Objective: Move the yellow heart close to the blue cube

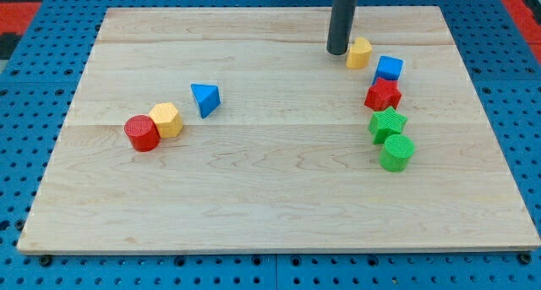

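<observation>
The yellow heart (359, 52) lies near the view's top right of the wooden board (270, 180). The blue cube (389, 68) sits just to its lower right, almost touching it. My tip (338, 52) stands just left of the yellow heart, touching or nearly touching its left side. The dark rod rises straight up out of the view's top.
Below the blue cube a red star-like block (383, 95), a green star (387, 123) and a green cylinder (397, 152) form a column. At the view's left lie a red cylinder (142, 133), a yellow hexagonal block (166, 119) and a blue triangle (205, 99).
</observation>
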You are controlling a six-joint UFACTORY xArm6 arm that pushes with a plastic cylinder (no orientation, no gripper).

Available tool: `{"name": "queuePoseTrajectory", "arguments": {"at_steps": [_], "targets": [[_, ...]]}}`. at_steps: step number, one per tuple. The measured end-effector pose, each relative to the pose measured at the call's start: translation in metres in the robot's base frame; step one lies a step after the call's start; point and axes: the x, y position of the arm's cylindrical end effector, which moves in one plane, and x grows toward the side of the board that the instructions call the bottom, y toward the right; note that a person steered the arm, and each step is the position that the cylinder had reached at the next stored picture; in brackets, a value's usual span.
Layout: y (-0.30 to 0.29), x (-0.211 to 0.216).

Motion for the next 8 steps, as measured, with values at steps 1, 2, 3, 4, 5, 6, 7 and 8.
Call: {"name": "queuePoseTrajectory", "arguments": {"at_steps": [1,2,3,4,5,6,7,8], "targets": [[-0.006,0.006],[0.032,0.007],[0.066,0.007],[0.074,0.006],[0.031,-0.027],[0.118,-0.061],[0.195,-0.046],[0.157,-0.004]]}}
